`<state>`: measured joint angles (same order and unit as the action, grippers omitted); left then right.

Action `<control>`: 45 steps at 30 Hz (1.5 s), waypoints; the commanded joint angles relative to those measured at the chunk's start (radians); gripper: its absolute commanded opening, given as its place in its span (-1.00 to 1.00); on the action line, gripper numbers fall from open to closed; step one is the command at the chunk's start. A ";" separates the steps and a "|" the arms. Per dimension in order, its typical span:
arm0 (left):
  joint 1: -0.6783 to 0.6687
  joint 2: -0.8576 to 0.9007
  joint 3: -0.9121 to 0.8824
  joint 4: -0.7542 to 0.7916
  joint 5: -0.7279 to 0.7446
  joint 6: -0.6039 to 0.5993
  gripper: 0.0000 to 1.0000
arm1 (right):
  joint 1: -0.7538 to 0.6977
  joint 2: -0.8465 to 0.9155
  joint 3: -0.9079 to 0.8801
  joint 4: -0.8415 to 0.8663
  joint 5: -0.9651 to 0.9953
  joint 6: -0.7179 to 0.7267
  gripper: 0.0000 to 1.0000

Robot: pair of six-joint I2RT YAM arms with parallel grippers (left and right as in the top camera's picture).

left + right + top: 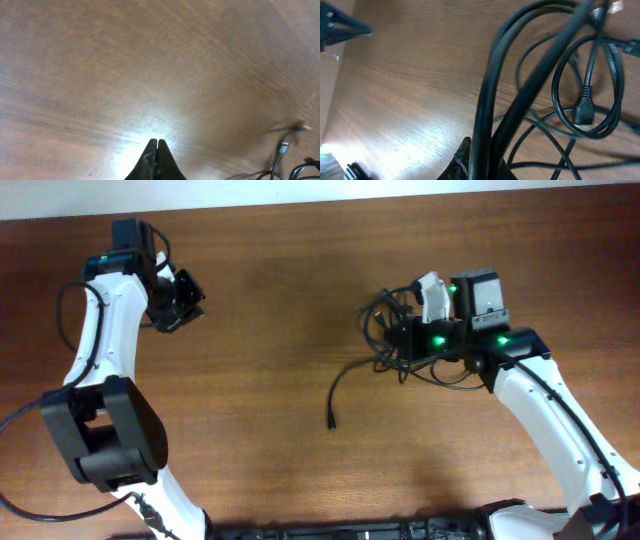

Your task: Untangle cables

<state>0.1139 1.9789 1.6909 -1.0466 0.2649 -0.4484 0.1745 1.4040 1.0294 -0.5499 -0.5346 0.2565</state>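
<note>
Two strands of the black cables [487,95] run up the frame, pinched between the right gripper's [481,167] fingers [462,160] at the bottom edge, while further loops and a black plug [583,107] lie on the wooden table [410,100] to the right.

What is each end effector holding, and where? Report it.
Right end effector grips the cables along mid-length strands, not a plug. Left end effector is shut, empty.

Overhead straight down, both wrist views low, close, sharing cables [485,110]
</note>
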 commanded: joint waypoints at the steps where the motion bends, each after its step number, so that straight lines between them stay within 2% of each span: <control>1: -0.007 -0.010 0.006 -0.029 0.049 0.016 -0.86 | -0.011 -0.018 0.014 0.076 -0.230 -0.106 -0.92; 2: -0.021 -0.010 0.006 -0.029 0.057 0.016 -0.79 | -0.010 -0.018 0.062 0.135 -0.302 -0.080 -0.92; 3: -0.047 -0.010 0.006 -0.028 0.058 0.016 -0.63 | 0.018 -0.018 0.166 0.139 -0.312 -0.073 -0.92; 4: -0.055 -0.010 0.006 -0.028 0.058 0.016 -0.59 | 0.055 -0.018 0.238 0.143 -0.338 -0.076 -0.92; 5: -0.062 -0.010 0.006 -0.026 0.058 0.016 -0.56 | 0.102 -0.018 0.285 0.134 -0.345 -0.138 -0.92; 6: -0.067 -0.010 0.006 -0.026 0.061 0.016 -0.56 | 0.145 -0.017 0.293 0.060 -0.259 -0.252 -0.92; 7: -0.069 -0.010 0.006 -0.027 0.085 0.016 -0.55 | 0.180 0.008 0.283 -0.122 0.072 -0.270 -0.92; 8: -0.068 -0.010 0.006 -0.028 0.129 0.017 -0.53 | 0.190 0.042 0.280 -0.187 0.098 -0.267 -0.92; 9: -0.071 -0.010 0.006 -0.004 0.286 0.103 -0.54 | 0.192 0.069 0.280 -0.188 0.016 -0.268 -0.92; 10: -0.080 -0.010 0.006 0.019 0.468 0.253 -0.46 | 0.192 0.071 0.280 -0.165 0.015 -0.268 -0.92; 11: -0.097 -0.010 0.006 0.014 0.645 0.390 -0.29 | 0.192 0.071 0.281 -0.143 0.015 -0.268 -0.92; 13: -0.156 -0.010 0.006 -0.023 0.674 0.409 -0.14 | 0.192 0.071 0.281 -0.060 0.002 -0.267 -0.92; 14: -0.195 -0.010 0.006 -0.018 0.674 0.409 0.02 | 0.192 0.071 0.281 -0.023 -0.004 -0.262 -0.92; 15: -0.235 -0.010 0.006 -0.010 0.665 0.408 0.06 | 0.192 0.071 0.281 -0.005 -0.003 -0.243 -0.92; 16: -0.270 -0.010 0.006 -0.002 0.628 0.351 0.01 | 0.192 0.071 0.281 0.000 -0.004 -0.241 -0.92; 18: -0.307 -0.010 0.006 0.047 0.576 0.190 0.22 | 0.192 0.071 0.281 0.002 -0.004 -0.241 -0.92; 19: -0.334 -0.010 0.006 0.108 0.573 0.136 0.22 | 0.192 0.071 0.281 0.004 -0.004 -0.240 -0.92; 22: -0.413 -0.010 0.006 0.166 0.344 -0.037 0.21 | 0.192 0.071 0.281 0.005 -0.004 -0.218 -0.92; 23: -0.448 -0.010 0.006 0.198 0.339 -0.037 0.20 | 0.192 0.071 0.281 0.006 -0.004 -0.218 -0.92; 24: -0.470 -0.010 0.006 0.222 0.307 -0.051 0.05 | 0.192 0.071 0.281 0.005 -0.005 -0.218 -0.92; 25: -0.494 -0.010 0.006 0.226 0.186 -0.152 -0.10 | 0.192 0.071 0.281 0.005 -0.016 -0.217 -0.92; 27: -0.515 0.003 0.005 0.246 0.120 -0.222 -0.31 | 0.192 0.070 0.281 0.005 -0.031 -0.215 -0.92; 28: -0.527 0.032 0.005 0.253 0.119 -0.222 -0.29 | 0.192 0.070 0.281 0.005 -0.031 -0.215 -0.92; 29: -0.535 0.062 0.005 0.249 0.120 -0.221 -0.48 | 0.192 0.070 0.281 0.005 -0.031 -0.215 -0.92; 30: -0.538 0.090 0.005 0.245 0.119 -0.211 -0.83 | 0.192 0.070 0.281 0.005 -0.031 -0.215 -0.92; 32: -0.531 0.135 0.005 0.235 0.124 -0.187 -1.00 | 0.192 0.069 0.281 0.005 -0.031 -0.215 -0.92; 34: -0.529 0.150 0.000 0.216 0.127 -0.186 -1.00 | 0.192 0.066 0.281 0.005 -0.031 -0.215 -0.92; 35: -0.524 0.150 -0.003 0.200 0.068 -0.162 -1.00 | 0.190 0.063 0.281 0.002 -0.030 -0.215 -0.92; 36: -0.508 0.150 -0.002 0.157 -0.040 -0.161 -1.00 | 0.182 0.055 0.281 -0.012 -0.029 -0.215 -0.92; 37: -0.444 0.150 -0.002 0.051 -0.197 -0.166 -1.00 | 0.155 0.048 0.281 -0.049 -0.005 -0.207 -0.92; 38: -0.377 0.150 -0.002 -0.011 -0.240 -0.166 -1.00 | 0.138 0.047 0.281 -0.076 0.040 -0.161 -0.92; 40: -0.195 0.150 -0.003 -0.070 -0.242 -0.222 -1.00 | 0.097 0.048 0.281 -0.169 0.176 -0.083 -0.92; 41: -0.102 0.150 -0.003 -0.070 -0.198 -0.222 -1.00 | 0.091 0.048 0.281 -0.226 0.276 -0.075 -0.92; 44: 0.051 0.150 -0.003 -0.094 -0.103 -0.221 -1.00 | 0.092 0.068 0.280 -0.364 0.442 -0.071 -0.92; 45: 0.070 0.150 -0.004 -0.096 -0.093 -0.213 -1.00 | 0.092 0.084 0.280 -0.393 0.463 -0.071 -0.45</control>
<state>0.1490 2.1208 1.6905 -1.1385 0.1589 -0.6563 0.2756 1.4830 1.3041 -0.9180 -0.2150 0.1684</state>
